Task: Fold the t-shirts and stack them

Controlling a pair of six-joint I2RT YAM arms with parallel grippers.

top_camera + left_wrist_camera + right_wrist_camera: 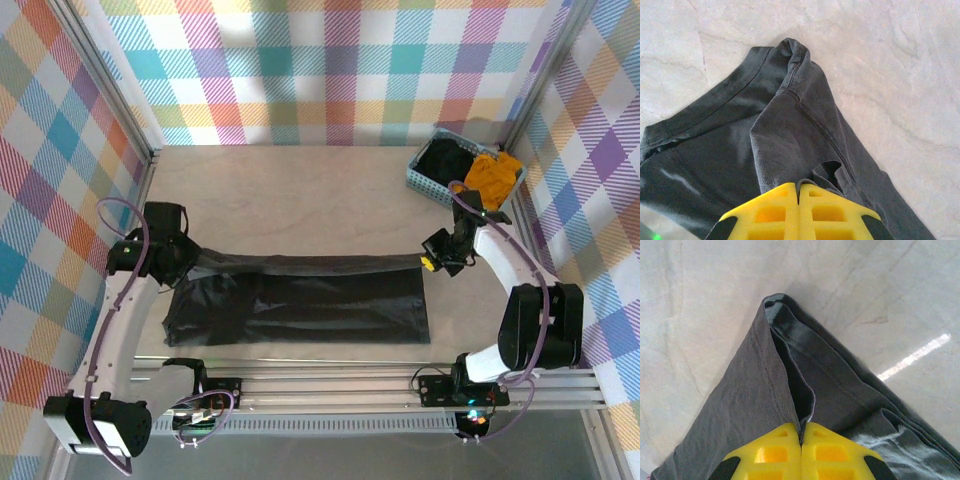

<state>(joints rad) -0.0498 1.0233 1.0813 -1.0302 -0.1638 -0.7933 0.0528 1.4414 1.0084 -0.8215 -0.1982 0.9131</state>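
My left gripper [799, 187] and right gripper [801, 429], both pinched onto the dark grey t-shirt [300, 310], hold its far edge taut across mid-frame above the desk [300, 190], apparently for folding.

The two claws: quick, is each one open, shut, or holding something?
Left gripper: shut, pinching the dark grey t-shirt.
Right gripper: shut, pinching the same t-shirt.

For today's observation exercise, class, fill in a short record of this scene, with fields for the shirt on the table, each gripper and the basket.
shirt on table: dark charcoal t-shirt, stretched left to right, far edge raised
left gripper: shut on the shirt's left end
right gripper: shut on the shirt's right end
basket: light blue, far right corner of the table
basket contents: black shirt, mustard-orange shirt
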